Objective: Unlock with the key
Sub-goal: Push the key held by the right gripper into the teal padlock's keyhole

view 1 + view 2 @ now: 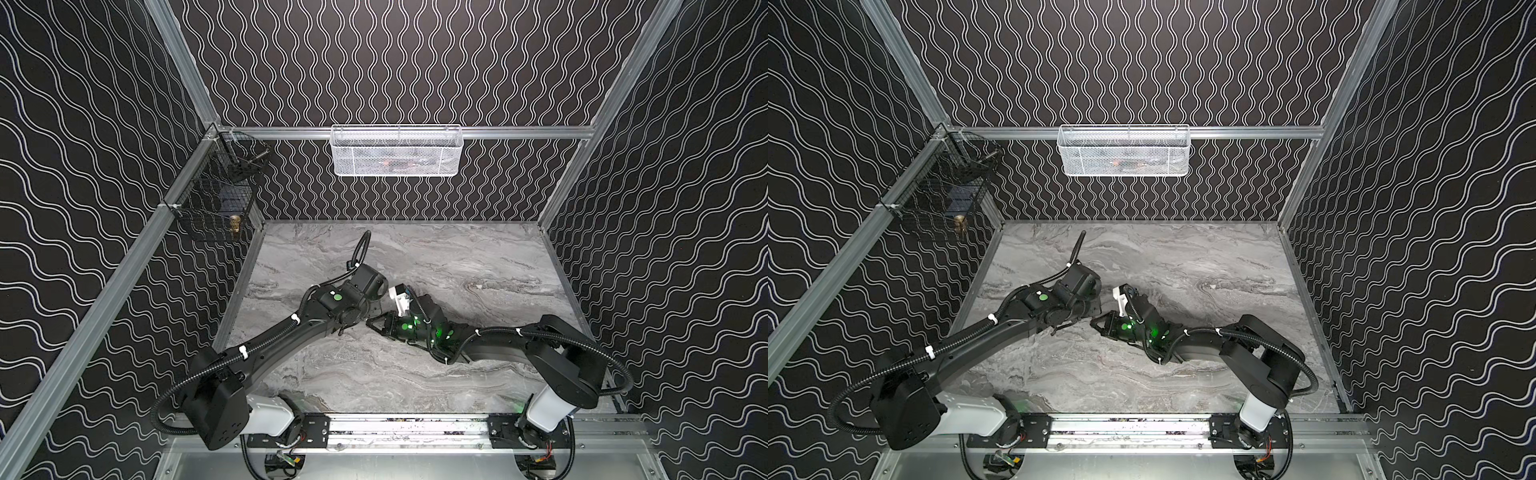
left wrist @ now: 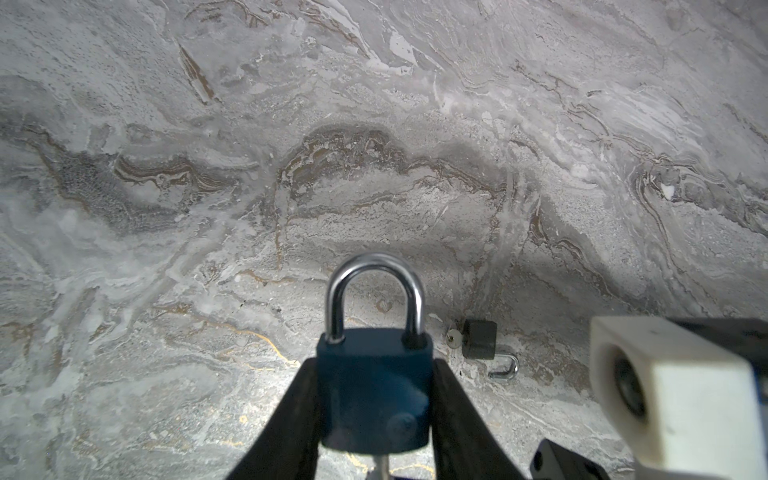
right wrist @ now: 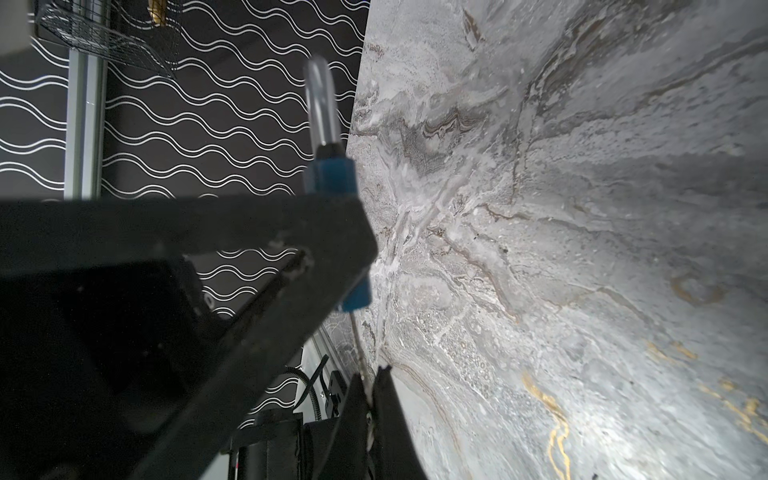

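A blue padlock with a silver shackle is clamped by its body between the fingers of my left gripper. Both shackle legs sit in the body. In the right wrist view the padlock shows edge on, held above the marble table. A thin silver key runs from the padlock's underside into my right gripper, which is shut on it. In both top views the two grippers meet near the table's middle: left, right. The padlock is hidden there.
A black padlock lies on the table with its shackle swung open. A white mesh basket hangs on the back wall. Black wire baskets hang at the back left corner. The right wrist's white camera housing is close by.
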You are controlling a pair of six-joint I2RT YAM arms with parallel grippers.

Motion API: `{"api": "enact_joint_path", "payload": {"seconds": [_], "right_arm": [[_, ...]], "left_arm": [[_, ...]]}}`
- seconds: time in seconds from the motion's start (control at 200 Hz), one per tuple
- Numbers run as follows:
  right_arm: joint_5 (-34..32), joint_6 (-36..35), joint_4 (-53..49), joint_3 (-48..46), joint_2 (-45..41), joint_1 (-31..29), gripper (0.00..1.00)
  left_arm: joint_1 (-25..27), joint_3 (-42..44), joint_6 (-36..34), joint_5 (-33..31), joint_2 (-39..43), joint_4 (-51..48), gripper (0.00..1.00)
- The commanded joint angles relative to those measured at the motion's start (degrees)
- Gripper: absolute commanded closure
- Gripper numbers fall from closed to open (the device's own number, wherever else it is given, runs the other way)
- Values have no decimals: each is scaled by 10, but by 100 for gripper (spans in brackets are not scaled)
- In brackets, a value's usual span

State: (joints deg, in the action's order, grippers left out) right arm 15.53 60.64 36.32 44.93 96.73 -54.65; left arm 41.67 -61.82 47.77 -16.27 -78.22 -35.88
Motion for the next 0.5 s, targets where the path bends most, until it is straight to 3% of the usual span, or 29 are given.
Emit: {"api": "enact_joint_path", "payload": {"seconds": [0.0,0.495], "right_arm": [[-10,12,28,-2,-3,1,100],[-18,18,36,-10,-20,10,100]], "left_arm": [[4,-4,3,-19,1,-1,87],[14,-6,7,-57,0,-30,89]]}}
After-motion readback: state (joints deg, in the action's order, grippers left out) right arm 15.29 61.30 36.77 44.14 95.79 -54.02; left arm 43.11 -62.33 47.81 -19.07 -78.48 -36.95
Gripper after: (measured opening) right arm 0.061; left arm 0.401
